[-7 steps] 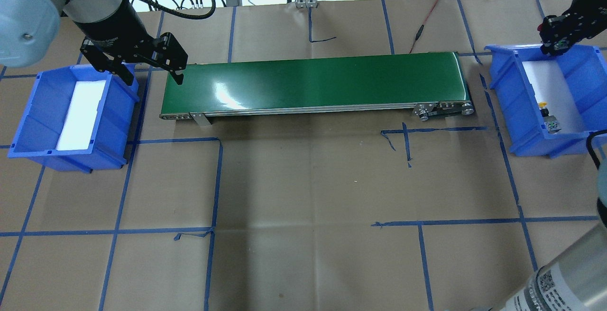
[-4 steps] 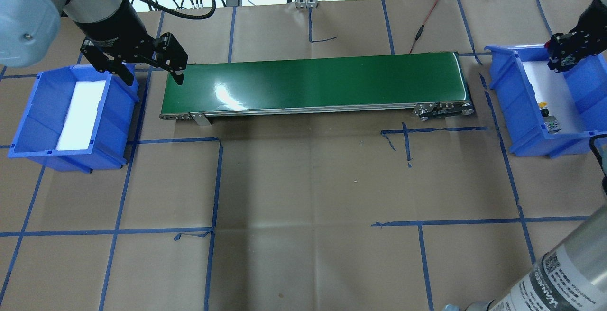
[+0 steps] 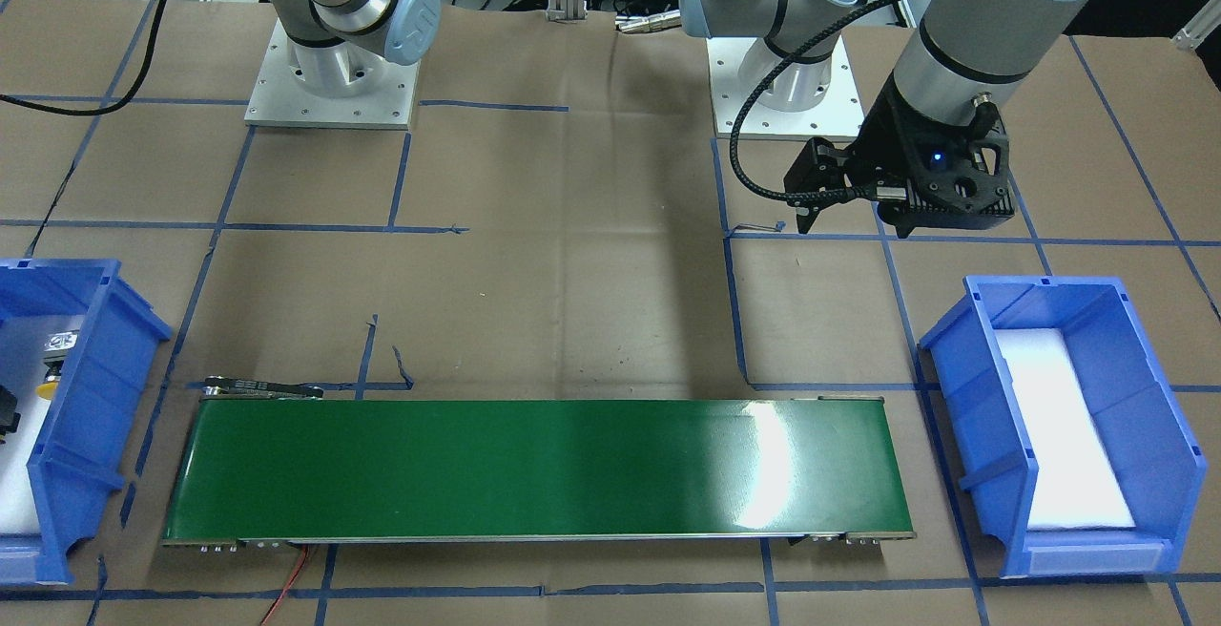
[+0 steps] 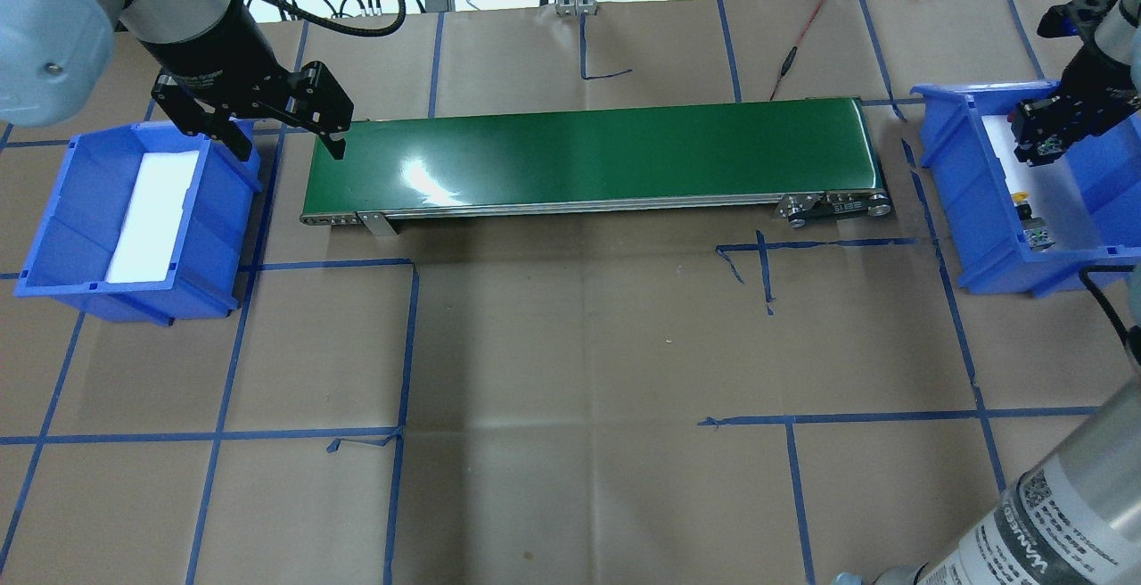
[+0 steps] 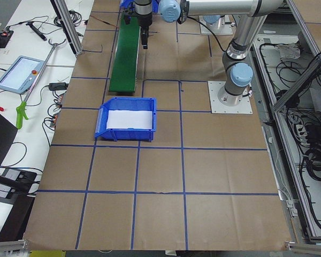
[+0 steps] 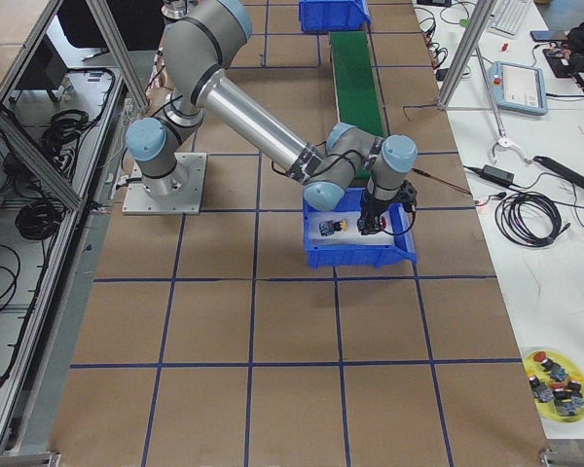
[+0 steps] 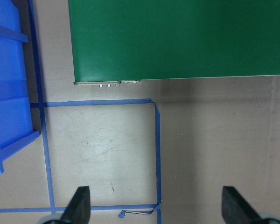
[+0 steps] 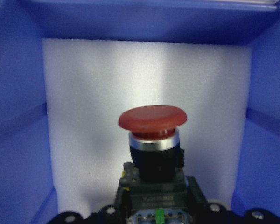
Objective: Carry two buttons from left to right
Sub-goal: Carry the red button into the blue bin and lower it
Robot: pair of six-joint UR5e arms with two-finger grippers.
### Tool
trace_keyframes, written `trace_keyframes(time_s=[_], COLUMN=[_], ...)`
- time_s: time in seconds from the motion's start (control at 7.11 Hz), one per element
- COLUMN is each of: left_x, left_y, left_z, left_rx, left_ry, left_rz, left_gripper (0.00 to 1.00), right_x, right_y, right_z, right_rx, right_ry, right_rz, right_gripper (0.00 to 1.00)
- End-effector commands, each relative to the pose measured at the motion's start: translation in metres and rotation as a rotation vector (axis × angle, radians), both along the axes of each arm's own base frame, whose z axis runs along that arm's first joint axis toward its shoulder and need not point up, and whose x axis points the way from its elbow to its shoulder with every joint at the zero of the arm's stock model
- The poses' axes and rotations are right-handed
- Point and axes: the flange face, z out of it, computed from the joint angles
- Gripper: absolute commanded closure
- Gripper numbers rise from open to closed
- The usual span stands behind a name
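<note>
Starting at your left in the overhead view, the left blue bin (image 4: 214,237) holds only its white foam liner (image 4: 153,215). Only a narrow strip of bench (image 4: 579,371) separates its right wall from the left end of the green conveyor belt (image 4: 588,157).

The left gripper (image 4: 291,150) hangs over the open bench in front of the belt. Its jaws are spread wide and hold nothing, with both fingers above the bench. The belt's top is bare, and in front of it the papered bench runs wide.

Past the belt's right end there is another narrow gap, then the right blue bin (image 4: 958,184). The yellow button (image 4: 1030,218) lies on the foam toward the bin's near end.

The right gripper (image 4: 1032,144) is over the far half of that bin, inside the line of its walls. It is clamped on the body of the red button (image 8: 152,119), which is well apart from the yellow one. You cannot tell whether the red button touches the foam.
</note>
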Motion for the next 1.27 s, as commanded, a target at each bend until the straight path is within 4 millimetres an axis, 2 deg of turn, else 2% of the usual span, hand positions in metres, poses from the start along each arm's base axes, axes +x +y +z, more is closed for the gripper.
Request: trace_keyframes(time_s=[0.0, 0.42, 0.56, 0.7, 0.84, 0.98, 1.13], left_x=[0.000, 0.000, 0.000, 0.000, 0.000, 0.000, 0.000], left_y=[0.000, 0.000, 0.000, 0.000, 0.000, 0.000, 0.000], left_z=[0.000, 0.000, 0.000, 0.001, 0.000, 0.001, 0.001], left_rx=[0.000, 0.000, 0.000, -0.002, 0.000, -0.002, -0.002], left_ry=[0.000, 0.000, 0.000, 0.000, 0.000, 0.000, 0.000], left_rz=[0.000, -0.002, -0.002, -0.002, -0.002, -0.002, -0.002], left_gripper=[0.00, 0.00, 0.00, 0.00, 0.00, 0.00, 0.00], right_x=[0.002, 0.002, 0.003, 0.003, 0.003, 0.004, 0.005], right_y=[0.001, -0.005, -0.004, -0.004, -0.004, -0.005, -0.007], right_z=[-0.012, -0.028, -0.031, -0.031, -0.029, -0.027, -0.016], right_rx=[0.015, 0.028, 0.037, 0.034, 0.029, 0.025, 0.013], right_ry=[-0.010, -0.027, -0.027, -0.031, -0.033, -0.034, -0.027], right_rz=[0.010, 0.010, 0.011, 0.011, 0.008, 0.005, 0.002], right_gripper=[0.95, 0.94, 0.91, 0.40, 0.12, 0.00, 0.00])
